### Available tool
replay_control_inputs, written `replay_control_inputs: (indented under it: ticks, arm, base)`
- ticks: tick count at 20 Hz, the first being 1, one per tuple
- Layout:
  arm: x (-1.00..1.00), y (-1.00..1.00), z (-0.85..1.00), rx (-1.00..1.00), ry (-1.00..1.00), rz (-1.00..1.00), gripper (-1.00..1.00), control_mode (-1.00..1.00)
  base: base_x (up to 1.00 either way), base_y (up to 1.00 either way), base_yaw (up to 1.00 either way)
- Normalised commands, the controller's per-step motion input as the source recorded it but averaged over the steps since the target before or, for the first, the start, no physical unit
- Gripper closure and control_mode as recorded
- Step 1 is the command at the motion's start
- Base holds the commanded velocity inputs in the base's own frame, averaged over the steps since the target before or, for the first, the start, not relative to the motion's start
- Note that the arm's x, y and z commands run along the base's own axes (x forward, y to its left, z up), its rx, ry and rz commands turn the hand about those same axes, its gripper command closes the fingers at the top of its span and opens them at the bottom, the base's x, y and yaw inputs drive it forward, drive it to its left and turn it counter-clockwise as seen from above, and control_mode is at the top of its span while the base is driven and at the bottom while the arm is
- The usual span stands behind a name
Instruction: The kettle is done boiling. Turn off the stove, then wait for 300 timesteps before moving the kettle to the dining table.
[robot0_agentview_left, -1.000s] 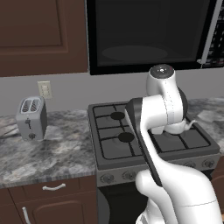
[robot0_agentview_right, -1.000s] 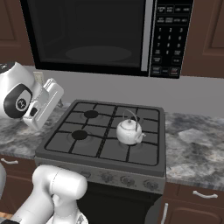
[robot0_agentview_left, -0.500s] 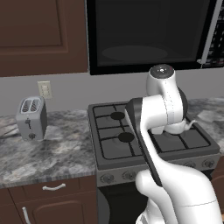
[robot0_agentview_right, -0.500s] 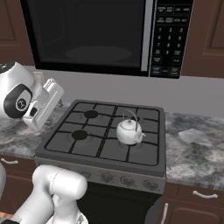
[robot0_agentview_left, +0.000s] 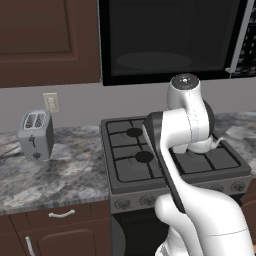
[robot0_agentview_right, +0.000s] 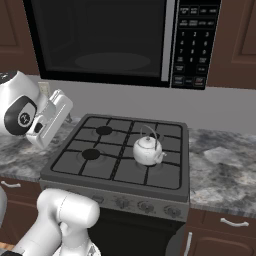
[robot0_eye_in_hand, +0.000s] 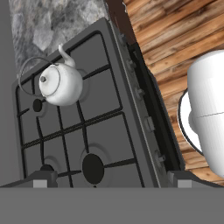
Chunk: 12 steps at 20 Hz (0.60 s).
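- So the gripper (robot0_eye_in_hand: 111, 177) is parked high above the stove (robot0_eye_in_hand: 87, 131), looking down on it, and the jaws are spread wide with nothing between them. In the hand view the two dark fingertips (robot0_eye_in_hand: 41, 178) poke up at the bottom edge, one at each lower corner.
- The kettle (robot0_eye_in_hand: 60, 83) sits in the upper left of the hand view, on one of the burners, spout aimed toward the top of the frame and the wire handle arcing off to the left.
- In the right base view the kettle (robot0_agentview_right: 148, 149) is centre frame, on the front right burner, while the hand (robot0_agentview_right: 50, 119) hangs off at the left edge, well apart from it.
- What matters first, I reckon, is the knobs (robot0_eye_in_hand: 144, 109), not the kettle. They run in a row along the front edge of the stove, a diagonal line from upper middle to lower right in the hand view, next to the wood floor (robot0_eye_in_hand: 175, 39).
- So the gripper is over the cooktop and the knob row lies to the right of frame centre. I'd guess it has to come down and out over that front edge.
- I can't tell which knob feeds the kettle's burner.
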Motion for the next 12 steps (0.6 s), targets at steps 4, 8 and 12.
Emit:
replay_control_inputs:
  ticks: [4, 8, 12]
  arm:
    - [0.0, 0.0, 0.0, 0.0, 0.0, 0.0, -1.0, -1.0]
    - [0.0, -0.01, 0.0, 0.0, 0.0, 0.0, -1.0, -1.0]
    - [0.0, -0.33, -0.09, 0.1, -0.02, -0.02, -1.0, -1.0]
  base:
    - [0.0, 0.0, 0.0]
    - [0.0, 0.0, 0.0]
    - [0.0, 0.0, 0.0]
